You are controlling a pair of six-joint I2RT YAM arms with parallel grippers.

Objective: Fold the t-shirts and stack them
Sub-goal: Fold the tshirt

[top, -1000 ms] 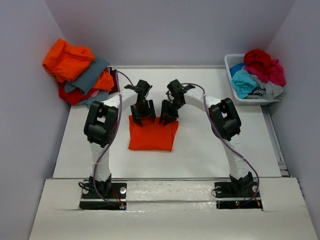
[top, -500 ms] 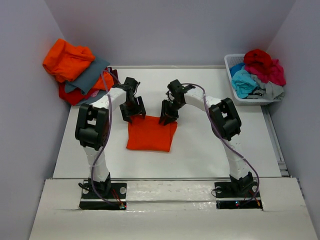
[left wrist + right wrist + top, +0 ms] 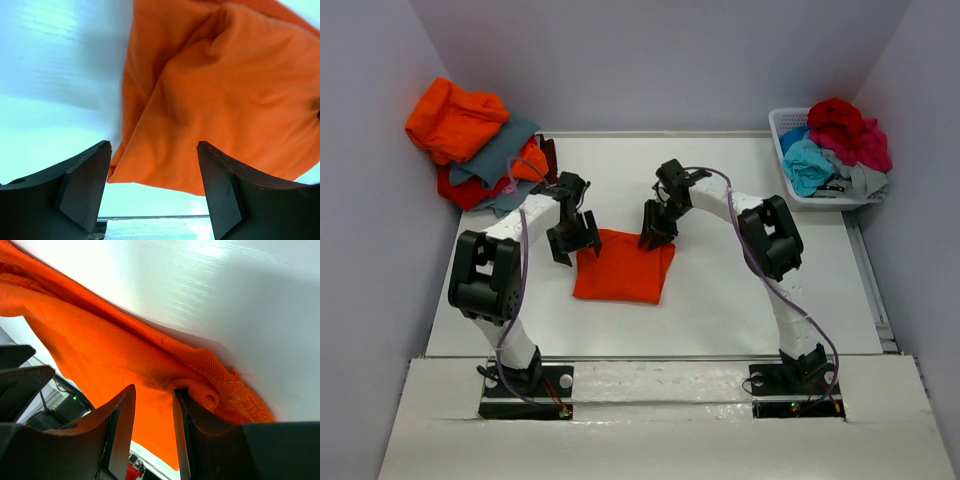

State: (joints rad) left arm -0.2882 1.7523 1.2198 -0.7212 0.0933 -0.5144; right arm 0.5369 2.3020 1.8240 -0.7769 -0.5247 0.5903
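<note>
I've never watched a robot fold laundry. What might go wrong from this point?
The right gripper pinches one far corner of the folded orange cloth t-shirt, while the left gripper hangs open beside it. Lifting by that single corner could let the fold fall open. Dragging it might bunch the cloth on the white table.

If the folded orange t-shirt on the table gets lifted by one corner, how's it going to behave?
Probably floppy: the folded orange t-shirt shows soft creases and bunches into a roll where the right jaws pinch its corner, so its layers would likely sag and unfold. Pushed across the smooth table, it would probably wrinkle rather than slide whole.
</note>
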